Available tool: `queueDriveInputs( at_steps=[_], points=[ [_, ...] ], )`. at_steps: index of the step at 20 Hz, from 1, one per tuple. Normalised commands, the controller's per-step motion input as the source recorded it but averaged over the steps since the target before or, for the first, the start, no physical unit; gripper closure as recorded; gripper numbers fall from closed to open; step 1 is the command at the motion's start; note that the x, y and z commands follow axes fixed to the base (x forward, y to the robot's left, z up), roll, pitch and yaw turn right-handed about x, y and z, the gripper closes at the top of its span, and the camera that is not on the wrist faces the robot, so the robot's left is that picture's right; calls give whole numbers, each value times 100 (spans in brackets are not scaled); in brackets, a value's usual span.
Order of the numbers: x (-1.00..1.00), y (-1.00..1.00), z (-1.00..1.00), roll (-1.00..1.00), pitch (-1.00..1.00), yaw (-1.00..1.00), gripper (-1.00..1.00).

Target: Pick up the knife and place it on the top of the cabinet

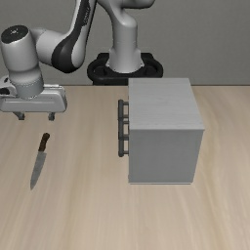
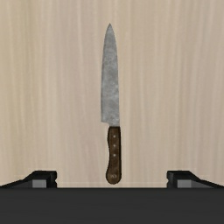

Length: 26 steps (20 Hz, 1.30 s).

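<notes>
Gripper [image 1: 35,115] (fingers [image 2: 42,179] spread) over knife [image 1: 39,159] — cabinet [image 1: 164,132] apart

The arm [image 1: 70,47] is made of rounded, glossy white-grey links joined by black segments, and it stands on a dark round base [image 1: 122,70]. A pale grey cylinder at the wrist sits above a flat, boxy light-grey hand [image 1: 34,110]. The fingertips [image 2: 41,180] are black with small grey caps.

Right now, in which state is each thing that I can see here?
knife: lying flat on the table, not gripped.
claw: open, hovering above the knife's handle end.
cabinet: drawers look shut, nothing on its top.
</notes>
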Motion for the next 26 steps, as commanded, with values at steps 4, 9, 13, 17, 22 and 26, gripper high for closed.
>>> queueDriveInputs(
  at_steps=[4, 9, 13, 17, 22, 26],
  points=[
    [0, 0, -100, 0, 0, 0, -100],
    [0, 0, -100, 0, 0, 0, -100],
    [-25, 0, -50, 0, 0, 0, 100],
    [0, 0, 0, 0, 0, 0, 100],
    [0, 0, 20, 0, 0, 0, 100],
    [0, 0, 100, 0, 0, 0, 100]
  ],
)
